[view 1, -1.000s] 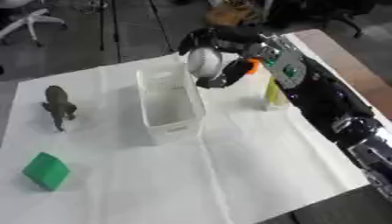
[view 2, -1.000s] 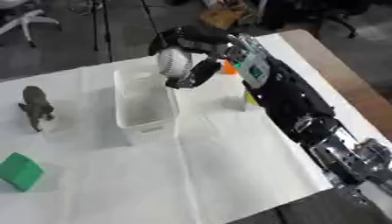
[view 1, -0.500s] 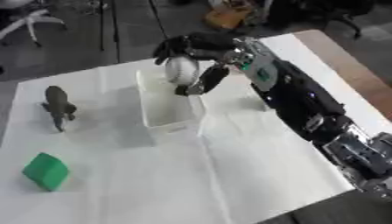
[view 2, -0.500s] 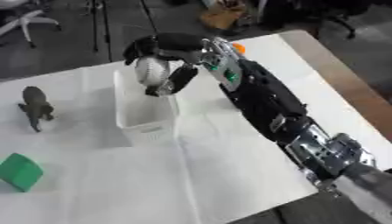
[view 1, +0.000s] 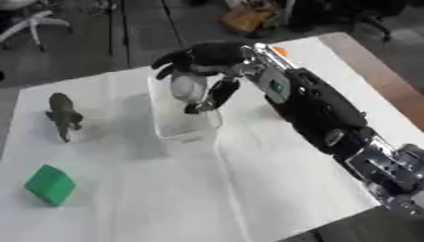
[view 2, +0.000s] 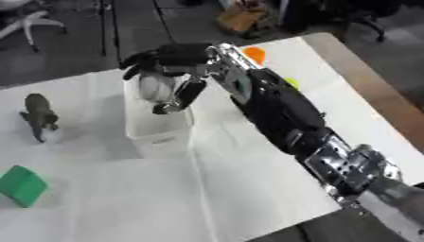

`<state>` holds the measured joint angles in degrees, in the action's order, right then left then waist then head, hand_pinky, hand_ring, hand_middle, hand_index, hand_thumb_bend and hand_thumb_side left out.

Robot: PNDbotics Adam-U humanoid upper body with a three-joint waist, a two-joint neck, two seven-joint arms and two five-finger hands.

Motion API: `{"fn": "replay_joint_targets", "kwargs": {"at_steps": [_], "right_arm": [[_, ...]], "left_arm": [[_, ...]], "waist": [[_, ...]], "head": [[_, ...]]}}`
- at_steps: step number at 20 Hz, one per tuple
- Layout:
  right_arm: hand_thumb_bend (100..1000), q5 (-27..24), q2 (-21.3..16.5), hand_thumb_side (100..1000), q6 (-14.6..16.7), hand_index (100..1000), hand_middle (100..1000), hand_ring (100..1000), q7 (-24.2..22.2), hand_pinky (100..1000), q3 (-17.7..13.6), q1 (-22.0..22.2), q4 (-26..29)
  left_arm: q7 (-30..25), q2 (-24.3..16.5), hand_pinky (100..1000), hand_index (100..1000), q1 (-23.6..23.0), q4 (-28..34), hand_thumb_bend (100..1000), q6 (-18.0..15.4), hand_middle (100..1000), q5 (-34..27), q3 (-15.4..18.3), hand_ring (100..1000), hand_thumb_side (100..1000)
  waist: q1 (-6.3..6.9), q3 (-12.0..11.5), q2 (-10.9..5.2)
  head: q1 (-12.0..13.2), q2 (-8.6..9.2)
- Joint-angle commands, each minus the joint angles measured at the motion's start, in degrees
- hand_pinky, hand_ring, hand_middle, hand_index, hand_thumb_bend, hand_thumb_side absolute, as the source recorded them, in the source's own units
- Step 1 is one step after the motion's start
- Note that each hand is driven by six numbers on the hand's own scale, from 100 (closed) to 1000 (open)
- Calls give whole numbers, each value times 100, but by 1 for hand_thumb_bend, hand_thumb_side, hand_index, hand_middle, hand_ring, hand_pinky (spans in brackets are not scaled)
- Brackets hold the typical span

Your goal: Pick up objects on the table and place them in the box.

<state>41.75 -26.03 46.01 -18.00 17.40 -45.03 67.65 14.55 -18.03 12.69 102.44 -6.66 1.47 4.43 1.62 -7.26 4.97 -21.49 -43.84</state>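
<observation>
Reaching in from the right, the right hand [view 1: 203, 64] hangs over the white box [view 1: 181, 122], fingers and thumb opening to release a pale ball [view 1: 187, 87]. Ball sits above the box opening, coming loose from the opening hand, not resting on the box floor as far as can be seen. Thumb tip points down into the box near its right wall. Box stands on the white table cover [view 1: 207, 189], long side running away from the camera. Dark dinosaur figure [view 1: 63, 113] stands upright to the left of the box, well apart from it. Green block [view 1: 50, 185] lies nearer the front left, well apart from both. Something orange [view 2: 253, 54] and something yellow-green [view 2: 291, 82] peek out behind the black arm on the far right side of the table. Left hand shows nowhere.
</observation>
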Motion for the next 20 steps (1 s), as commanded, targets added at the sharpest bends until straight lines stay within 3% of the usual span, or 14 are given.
{"fn": "replay_joint_targets", "kwargs": {"at_steps": [1,11,20], "right_arm": [[408,117,-74,702,595,947,958,822,-343,752,-55,-94,107],[426,529,-128,620,595,949,956,822,274,749,-123,-41,123],[435,418,-352,576,595,947,953,813,587,738,-325,231,473]], "left_arm": [[-11,-69,616,745,96,71,316,-5,628,-21,21,673,1000],[-10,-63,616,745,83,67,315,-2,629,-22,19,673,1000],[3,-66,616,745,77,73,316,-4,629,-18,35,673,1000]], "waist": [[-3,-5,-82],[-2,8,-82],[-8,5,-67]], "head": [[-25,-28],[-30,-28],[11,-28]]}}
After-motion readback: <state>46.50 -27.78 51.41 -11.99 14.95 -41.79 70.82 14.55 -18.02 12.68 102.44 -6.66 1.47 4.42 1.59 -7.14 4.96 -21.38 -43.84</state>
